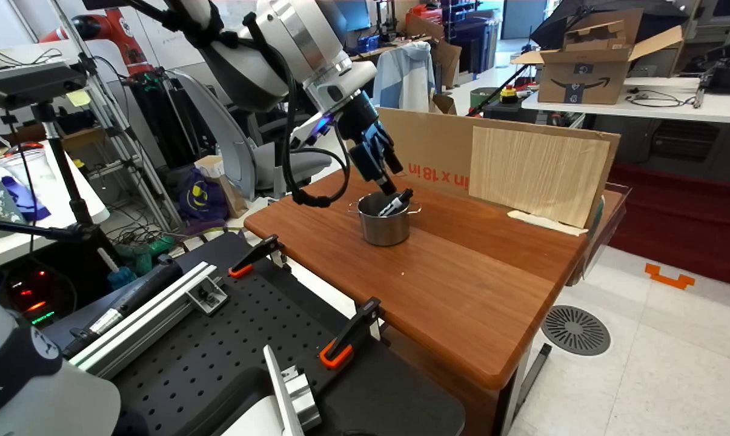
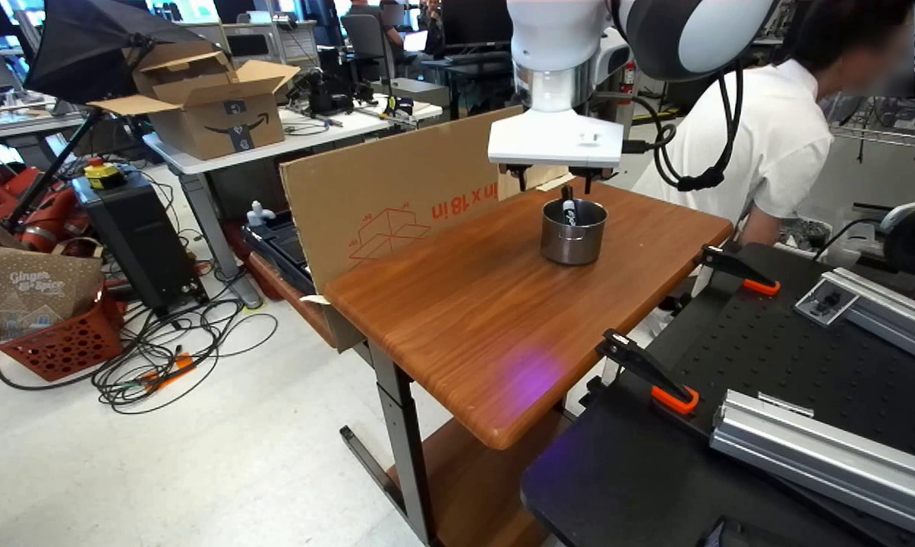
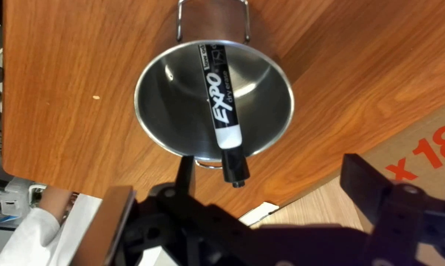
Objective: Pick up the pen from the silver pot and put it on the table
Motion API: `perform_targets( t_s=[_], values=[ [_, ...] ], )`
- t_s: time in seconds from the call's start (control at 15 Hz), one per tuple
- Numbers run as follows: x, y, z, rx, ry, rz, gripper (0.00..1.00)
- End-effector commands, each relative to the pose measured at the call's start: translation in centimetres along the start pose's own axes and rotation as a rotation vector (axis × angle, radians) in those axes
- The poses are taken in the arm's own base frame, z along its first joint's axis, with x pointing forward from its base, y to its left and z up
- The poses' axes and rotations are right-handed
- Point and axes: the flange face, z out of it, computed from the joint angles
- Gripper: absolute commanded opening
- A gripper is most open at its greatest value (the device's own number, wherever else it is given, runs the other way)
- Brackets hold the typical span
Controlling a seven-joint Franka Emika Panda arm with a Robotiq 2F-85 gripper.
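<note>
In an exterior view, we see the gripper (image 2: 554, 187) pointing down near the pot (image 2: 571, 245) with its fingers (image 2: 588, 179) spread apart, and the pen (image 2: 570, 213) leaning in the pot, its dark end above the rim. The pot sits on the table (image 2: 457, 304), where we spot a purple glow (image 2: 533, 376) toward one corner and a cardboard sheet (image 2: 396, 197) upright along an edge. Beyond the table we see a person (image 2: 761, 144) in white.
</note>
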Motion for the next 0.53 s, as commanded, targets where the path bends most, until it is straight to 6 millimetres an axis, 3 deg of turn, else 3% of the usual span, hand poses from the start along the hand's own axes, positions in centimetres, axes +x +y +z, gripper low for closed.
perform_targets(
  t_s=[0.0, 0.27, 0.4, 0.47],
  values=[
    [0.3, 0.6, 0.7, 0.010, 0.002, 0.007, 1.00],
    [0.8, 1.6, 1.5, -0.017, 0.000, 0.016, 1.00],
    [0.8, 1.9, 1.9, -0.026, -0.005, 0.018, 0.74],
    [0.7, 1.9, 2.1, -0.027, -0.006, 0.018, 0.66]
  ],
)
